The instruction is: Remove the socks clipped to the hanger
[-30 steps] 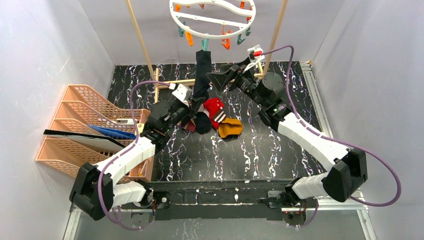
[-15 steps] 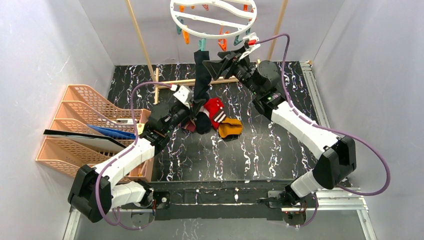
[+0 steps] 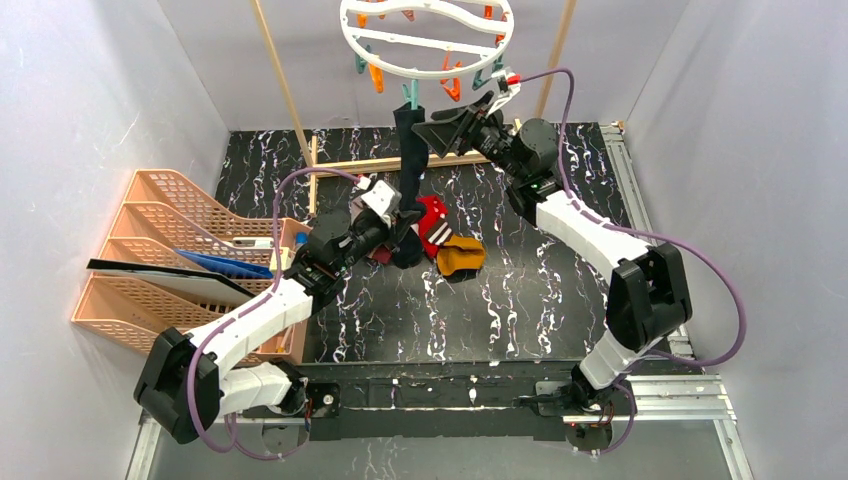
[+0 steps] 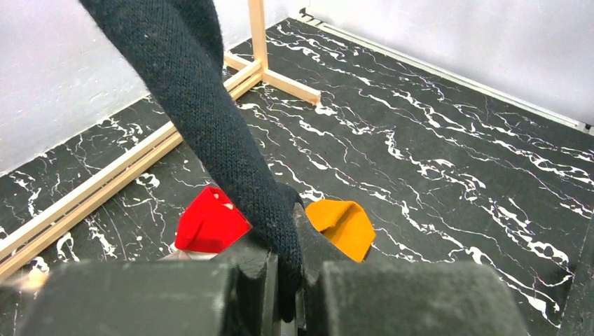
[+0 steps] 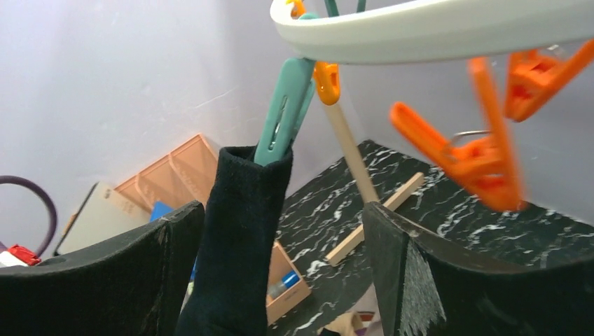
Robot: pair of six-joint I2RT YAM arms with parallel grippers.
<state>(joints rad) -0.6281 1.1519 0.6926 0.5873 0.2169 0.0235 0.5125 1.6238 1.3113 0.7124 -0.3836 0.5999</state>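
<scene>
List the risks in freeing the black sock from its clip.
1. The left end effector pinches only the black sock at its lower tip; pulling against the teal clothespin may slip off or stretch the knit.
2. The right end effector has open jaws straddling the cuff below that clothespin; closing there would likely squeeze fabric, not open the clip.
3. A hard tug could tilt the hanger and swing the orange clothespin nearby.

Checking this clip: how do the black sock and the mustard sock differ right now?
The black sock hangs stretched from a teal clothespin on the hanger; the mustard sock lies crumpled on the table. The left hand is shut on the black sock's lower end; no hand touches the mustard sock. The black sock looks long and narrow, the mustard sock short and bunched. Both are soft fabric socks.
</scene>
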